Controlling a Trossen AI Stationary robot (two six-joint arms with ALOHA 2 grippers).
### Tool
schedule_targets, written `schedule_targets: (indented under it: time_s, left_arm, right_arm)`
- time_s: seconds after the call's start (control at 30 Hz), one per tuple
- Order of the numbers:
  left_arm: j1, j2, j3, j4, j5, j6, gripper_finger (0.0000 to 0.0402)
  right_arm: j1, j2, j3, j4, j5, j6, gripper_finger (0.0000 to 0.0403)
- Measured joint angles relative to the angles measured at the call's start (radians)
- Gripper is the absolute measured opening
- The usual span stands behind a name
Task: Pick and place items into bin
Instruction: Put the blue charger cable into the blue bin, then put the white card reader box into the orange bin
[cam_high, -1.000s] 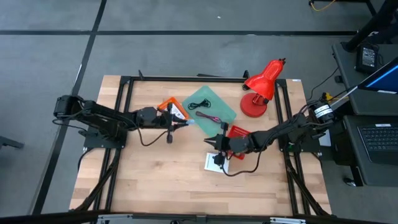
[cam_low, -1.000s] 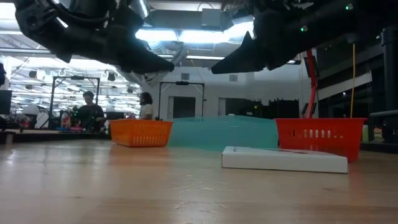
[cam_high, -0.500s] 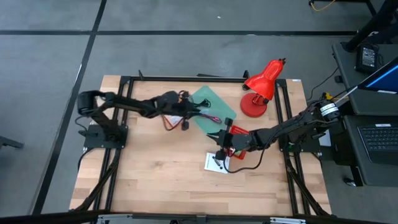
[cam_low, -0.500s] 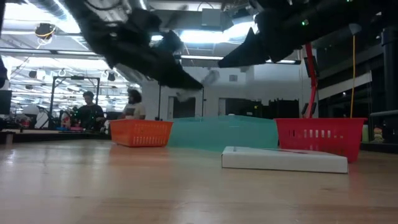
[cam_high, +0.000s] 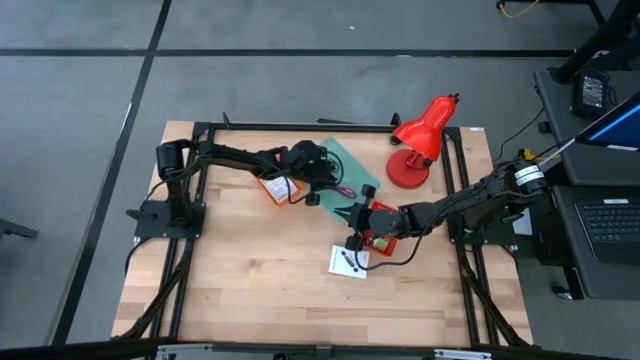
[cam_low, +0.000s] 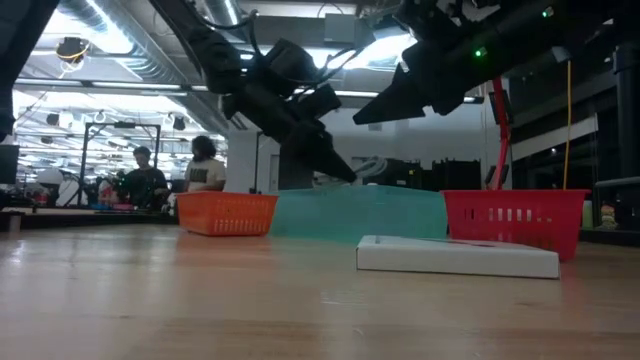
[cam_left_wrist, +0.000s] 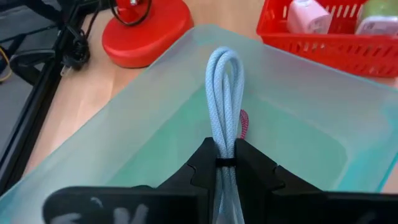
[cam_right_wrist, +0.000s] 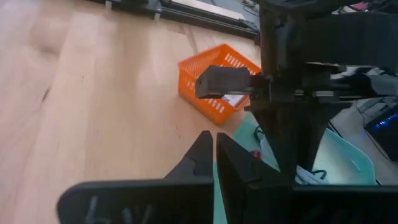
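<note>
White card: flat on the table, nearest; dark print, unreadable. Red basket just behind. Right gripper: hovering near that basket, fingers nearly together, empty. Left gripper: over the teal bin, clamped on a looped pale-blue cable; maroon cable inside. Orange basket beside. Red lamp farthest.

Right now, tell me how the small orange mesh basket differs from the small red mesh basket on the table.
The orange mesh basket sits left of the translucent teal bin; the red mesh basket sits to its right. The left gripper works beside the orange basket, while the right gripper, empty, is at the red basket. The red basket holds a white and a pale green item; the orange basket's contents show only as something white. Both are small plastic mesh baskets flanking the bin.
</note>
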Motion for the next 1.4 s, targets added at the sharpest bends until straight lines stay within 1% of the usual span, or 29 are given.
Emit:
schedule_targets:
  time_s: [0.17, 0.63, 0.8, 0.9, 1.0, 1.07, 1.13, 1.2, 1.3, 1.4]
  left_arm:
    - [0.002, 0.005, 0.01, -0.012, -0.003, 0.035, 0.0054]
    - [0.0, 0.005, 0.01, -0.017, -0.003, 0.026, 0.0105]
    - [0.0, -0.014, 0.01, -0.025, 0.024, 0.059, 0.011]
    - [0.0, -0.041, 0.01, -0.052, 0.059, 0.069, 0.0103]
    - [0.0, -0.09, 0.01, -0.143, 0.073, 0.078, 0.0093]
    - [0.0, -0.129, 0.002, -0.216, 0.078, 0.087, 0.0083]
    - [0.0, -0.172, -0.025, -0.253, 0.1, 0.105, 0.007]
    - [-0.005, -0.219, -0.064, -0.241, 0.123, 0.109, 0.0051]
    - [-0.018, -0.305, -0.142, -0.203, 0.126, 0.103, 0.0016]
    - [-0.043, -0.389, -0.232, -0.12, 0.127, 0.072, 0.0005]
  right_arm:
    - [-0.002, 0.0, 0.0, -0.01, 0.0, -0.002, 0.0004]
    - [-0.002, 0.0, 0.0, -0.017, 0.0, 0.0, 0.0004]
    - [-0.002, 0.0, 0.0, -0.016, 0.0, 0.0, 0.0004]
    - [-0.002, 0.0, 0.0, -0.016, 0.0, 0.002, 0.0004]
    - [-0.002, 0.0, 0.0, -0.029, -0.001, 0.041, 0.0004]
    - [0.008, -0.022, 0.0, -0.096, -0.006, 0.086, 0.0003]
    - [0.02, -0.051, 0.0, -0.159, -0.016, 0.138, 0.0001]
    - [0.032, -0.082, 0.0, -0.191, -0.018, 0.199, 0.0002]
    - [0.052, -0.115, 0.0, -0.208, -0.02, 0.262, 0.0001]
    - [0.065, -0.124, 0.0, -0.213, -0.041, 0.267, 0.0]
